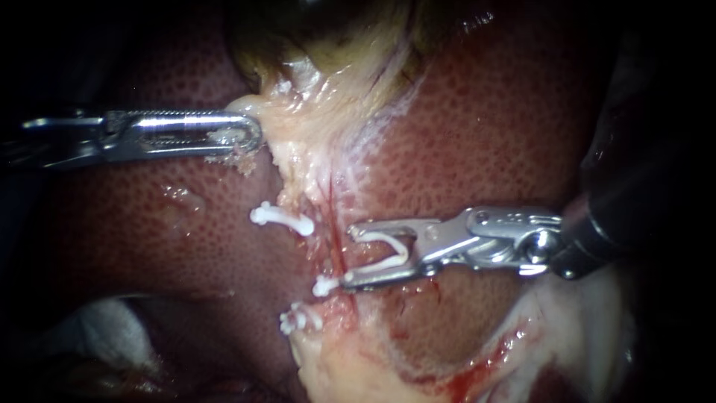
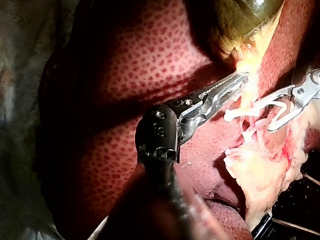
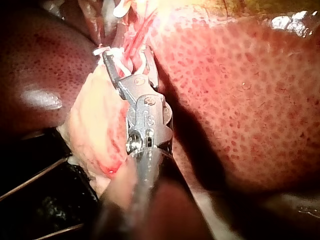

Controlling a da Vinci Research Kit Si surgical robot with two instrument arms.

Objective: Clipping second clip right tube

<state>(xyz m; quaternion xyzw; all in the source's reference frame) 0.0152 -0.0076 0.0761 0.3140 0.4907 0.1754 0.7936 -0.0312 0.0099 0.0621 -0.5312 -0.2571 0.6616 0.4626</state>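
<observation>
Low on the thin reddish tube (image 1: 333,224), where it runs into pale yellowish tissue (image 1: 339,366), sits a closed white clip (image 1: 298,319). Just above it, the silver right instrument (image 1: 492,239) has its end effector (image 1: 349,256) at the tube. The jaws stand wide apart and carry an open white plastic clip (image 1: 388,250) between them; whether the tube lies inside this clip, I cannot tell. Beside the tube, away from that instrument, lies another closed white clip (image 1: 282,218). Farther up the tube, the silver left instrument (image 1: 149,134) has its end effector (image 1: 253,134) closed on the pale yellowish tissue below the dark green gallbladder (image 1: 328,22). Spotted dark red liver (image 1: 507,134) surrounds the tube.
</observation>
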